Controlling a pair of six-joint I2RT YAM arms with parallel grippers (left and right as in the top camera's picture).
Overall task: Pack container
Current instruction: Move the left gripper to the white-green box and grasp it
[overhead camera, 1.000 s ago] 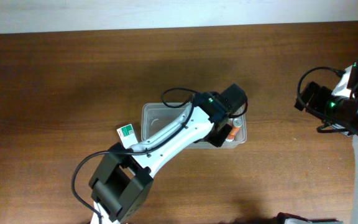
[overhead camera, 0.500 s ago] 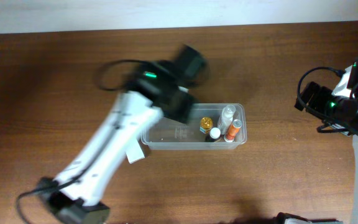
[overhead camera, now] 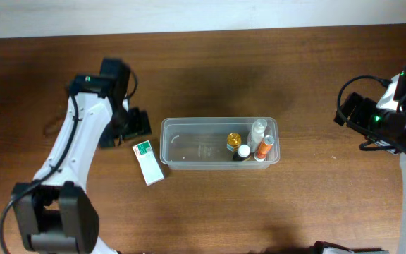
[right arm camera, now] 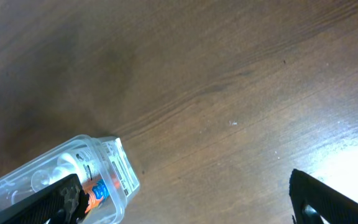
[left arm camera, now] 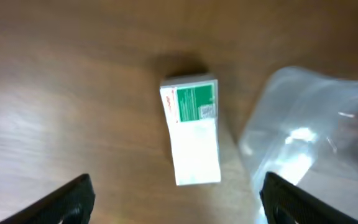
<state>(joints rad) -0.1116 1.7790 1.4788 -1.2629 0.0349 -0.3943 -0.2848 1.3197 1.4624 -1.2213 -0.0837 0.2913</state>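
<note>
The clear container (overhead camera: 189, 145) lies at the table's middle, with several small bottles (overhead camera: 258, 131) standing in its right end. My left gripper (overhead camera: 124, 131) hovers open just left of it, above the wood, with nothing between its fingers. In the left wrist view a white-and-green box (left arm camera: 194, 134) lies flat ahead of the left gripper (left arm camera: 179, 208), and the container's corner (left arm camera: 303, 124) is to the right of the box. My right gripper (overhead camera: 349, 110) stays open and empty far right. In its wrist view the container's end (right arm camera: 112, 163) shows only at the lower left.
The white-and-green box (overhead camera: 149, 161) rests on the table against the container's front left corner. An orange bottle (overhead camera: 264, 148) and a yellow-capped one (overhead camera: 234, 140) stand among those in the container. Bare brown wood spreads all round.
My left arm has swung from over the container's right end to the table left of it, and its jaws have opened. The right arm has not moved.
</note>
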